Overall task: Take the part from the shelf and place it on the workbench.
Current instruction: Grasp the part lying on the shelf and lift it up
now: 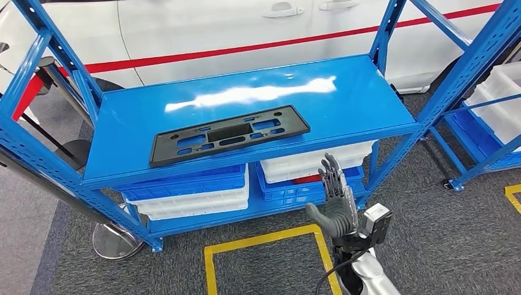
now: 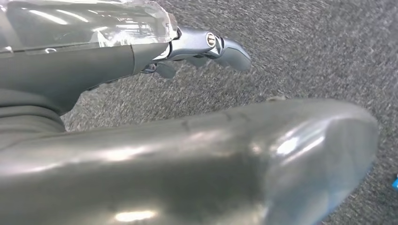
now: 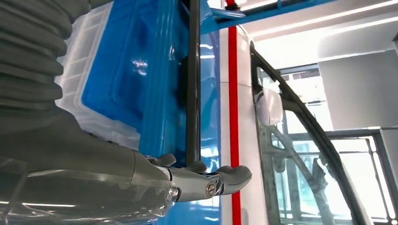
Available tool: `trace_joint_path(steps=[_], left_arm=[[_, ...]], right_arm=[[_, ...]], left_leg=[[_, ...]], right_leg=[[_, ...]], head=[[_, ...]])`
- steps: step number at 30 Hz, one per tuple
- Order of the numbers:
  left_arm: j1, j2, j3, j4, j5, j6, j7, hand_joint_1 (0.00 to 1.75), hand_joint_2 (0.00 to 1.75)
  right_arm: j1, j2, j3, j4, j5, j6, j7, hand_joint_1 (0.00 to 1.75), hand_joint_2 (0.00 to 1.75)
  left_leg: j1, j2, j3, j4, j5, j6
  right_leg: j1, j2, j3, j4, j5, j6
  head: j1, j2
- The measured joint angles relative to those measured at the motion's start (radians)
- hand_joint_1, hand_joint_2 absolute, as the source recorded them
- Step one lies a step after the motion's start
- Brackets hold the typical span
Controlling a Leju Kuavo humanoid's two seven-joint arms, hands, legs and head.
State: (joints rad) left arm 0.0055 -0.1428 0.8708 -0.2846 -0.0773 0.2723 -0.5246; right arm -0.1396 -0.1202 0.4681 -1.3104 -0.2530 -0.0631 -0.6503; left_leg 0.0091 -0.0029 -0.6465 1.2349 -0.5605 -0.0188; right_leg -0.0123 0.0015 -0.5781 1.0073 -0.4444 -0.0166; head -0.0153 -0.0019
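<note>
A flat black plastic part (image 1: 228, 134) with several cut-outs lies on the top board of the blue shelf (image 1: 344, 92), left of its middle. My right hand (image 1: 335, 206) is raised in front of the shelf, below the board's front edge and to the right of the part, fingers spread and holding nothing. In the right wrist view the hand (image 3: 141, 173) is short of the shelf edge, where the part (image 3: 192, 93) appears edge-on as a dark strip. My left hand (image 2: 178, 159) hangs over grey carpet, fingers extended and empty.
Blue and white bins (image 1: 190, 190) fill the lower shelf level. A white car (image 1: 246, 24) with a red stripe stands behind the shelf. A second blue rack with white bins (image 1: 497, 104) is at the right. A yellow square (image 1: 270, 239) marks the carpet; a round stand base (image 1: 113, 239) sits lower left.
</note>
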Motion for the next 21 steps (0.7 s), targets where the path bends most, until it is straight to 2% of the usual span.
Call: trace_joint_path(steps=[1, 2, 3, 4, 7, 8, 9, 10, 12, 13, 14, 15, 17, 18, 19, 21], left_arm=[[-0.001, 0.001, 0.001, 0.0, -0.008, -0.001, 0.001, 0.0, 0.0], [-0.002, 0.003, 0.003, 0.0, -0.016, -0.002, 0.002, 0.0, 0.0], [-0.004, 0.004, 0.006, 0.0, -0.023, -0.002, 0.003, 0.0, 0.0], [-0.006, 0.004, 0.009, 0.0, -0.031, -0.003, 0.005, 0.0, 0.0], [-0.007, 0.005, 0.017, 0.0, -0.056, -0.007, 0.009, 0.0, 0.0], [-0.007, 0.006, 0.019, 0.0, -0.065, -0.01, 0.01, 0.0, 0.0], [-0.008, 0.006, 0.02, 0.0, -0.074, -0.012, 0.011, 0.0, 0.0], [-0.009, 0.007, 0.022, 0.0, -0.084, -0.015, 0.012, 0.0, 0.0], [-0.011, 0.008, 0.025, 0.0, -0.102, -0.018, 0.014, 0.0, 0.0], [-0.011, 0.008, 0.026, 0.0, -0.112, -0.019, 0.016, 0.0, 0.0], [-0.011, 0.008, 0.028, 0.0, -0.122, -0.02, 0.018, 0.0, 0.0], [-0.012, 0.008, 0.03, 0.0, -0.133, -0.022, 0.019, 0.0, 0.0], [-0.013, 0.008, 0.037, 0.0, -0.154, -0.027, 0.022, 0.0, 0.0], [-0.014, 0.008, 0.04, 0.0, -0.165, -0.03, 0.023, 0.0, 0.0], [-0.016, 0.009, 0.042, 0.0, -0.176, -0.032, 0.024, 0.0, 0.0], [-0.018, 0.01, 0.047, 0.0, -0.199, -0.036, 0.028, 0.0, 0.0]], right_arm=[[0.008, 0.004, -0.003, -0.017, 0.031, -0.011, 0.005, 0.0, 1.75], [0.016, 0.009, -0.007, -0.035, 0.063, -0.023, 0.009, 0.0, 1.75], [0.023, 0.013, -0.01, -0.052, 0.094, -0.033, 0.013, 0.0, 1.75], [0.032, 0.017, -0.014, -0.07, 0.126, -0.045, 0.017, 0.0, 1.75], [0.058, 0.03, -0.028, -0.12, 0.226, -0.079, 0.021, 0.0, 1.75], [0.066, 0.033, -0.035, -0.136, 0.258, -0.091, 0.021, 0.0, 1.75], [0.072, 0.035, -0.042, -0.152, 0.29, -0.102, 0.02, 0.0, 1.75], [0.077, 0.036, -0.049, -0.166, 0.322, -0.114, 0.02, 0.0, 1.75], [0.09, 0.039, -0.06, -0.189, 0.39, -0.138, 0.019, 0.0, 1.75], [0.098, 0.039, -0.065, -0.198, 0.424, -0.149, 0.018, 0.0, 1.75], [0.105, 0.04, -0.071, -0.208, 0.459, -0.162, 0.018, 0.0, 1.75], [0.111, 0.04, -0.076, -0.218, 0.493, -0.174, 0.017, 0.0, 1.75], [0.117, 0.041, -0.087, -0.238, 0.561, -0.197, 0.013, 0.0, 1.75], [0.12, 0.041, -0.093, -0.249, 0.597, -0.21, 0.011, 0.0, 1.75], [0.123, 0.042, -0.098, -0.26, 0.632, -0.222, 0.01, 0.0, 1.75], [0.134, 0.044, -0.107, -0.28, 0.703, -0.247, 0.006, 0.0, 1.75]], left_leg=[[0.001, 0.0, 0.034, -0.072, 0.039, 0.002], [0.0, 0.0, 0.067, -0.142, 0.066, 0.005], [-0.001, -0.001, 0.09, -0.191, 0.082, 0.009], [-0.002, -0.001, 0.1, -0.216, 0.086, 0.013], [-0.003, -0.001, 0.102, -0.227, 0.09, 0.031], [-0.002, 0.0, 0.102, -0.232, 0.094, 0.038], [0.0, 0.001, 0.102, -0.236, 0.098, 0.045], [0.0, 0.002, 0.102, -0.237, 0.101, 0.049], [-0.001, 0.003, 0.099, -0.238, 0.102, 0.052], [-0.002, 0.003, 0.098, -0.237, 0.102, 0.052], [-0.003, 0.003, 0.099, -0.237, 0.102, 0.052], [-0.003, 0.003, 0.1, -0.237, 0.102, 0.051], [-0.005, 0.002, 0.102, -0.236, 0.1, 0.048], [-0.007, 0.002, 0.102, -0.234, 0.099, 0.045], [-0.009, 0.002, 0.102, -0.233, 0.098, 0.041], [-0.01, 0.002, 0.1, -0.233, 0.097, 0.03]], right_leg=[[0.0, 0.001, 0.0, 0.002, -0.001, 0.002], [0.002, 0.003, 0.0, 0.006, -0.003, 0.006], [0.003, 0.004, -0.002, 0.009, -0.005, 0.01], [0.005, 0.004, -0.003, 0.011, -0.005, 0.015], [0.004, 0.004, -0.005, 0.012, -0.005, 0.033], [0.002, 0.004, -0.011, 0.026, -0.016, 0.039], [0.001, 0.004, -0.024, 0.057, -0.039, 0.043], [-0.001, 0.003, -0.048, 0.11, -0.072, 0.046], [-0.001, 0.003, -0.108, 0.241, -0.134, 0.052], [-0.002, 0.003, -0.127, 0.283, -0.144, 0.054], [-0.002, 0.003, -0.128, 0.287, -0.134, 0.053], [-0.001, 0.003, -0.109, 0.25, -0.106, 0.052], [0.001, 0.001, -0.036, 0.108, -0.041, 0.043], [0.003, 0.001, -0.008, 0.05, -0.022, 0.037], [0.005, 0.0, 0.007, 0.016, -0.014, 0.033], [0.008, 0.001, 0.008, 0.005, -0.014, 0.024]], head=[[0.0, 0.0], [0.0, 0.0], [0.0, 0.0], [0.001, 0.0], [0.002, 0.0], [0.002, 0.0], [0.002, 0.0], [0.003, 0.0], [0.003, 0.0], [0.003, 0.0], [0.003, 0.0], [0.003, 0.0], [0.003, 0.0], [0.003, 0.0], [0.002, 0.0], [0.002, 0.0]])
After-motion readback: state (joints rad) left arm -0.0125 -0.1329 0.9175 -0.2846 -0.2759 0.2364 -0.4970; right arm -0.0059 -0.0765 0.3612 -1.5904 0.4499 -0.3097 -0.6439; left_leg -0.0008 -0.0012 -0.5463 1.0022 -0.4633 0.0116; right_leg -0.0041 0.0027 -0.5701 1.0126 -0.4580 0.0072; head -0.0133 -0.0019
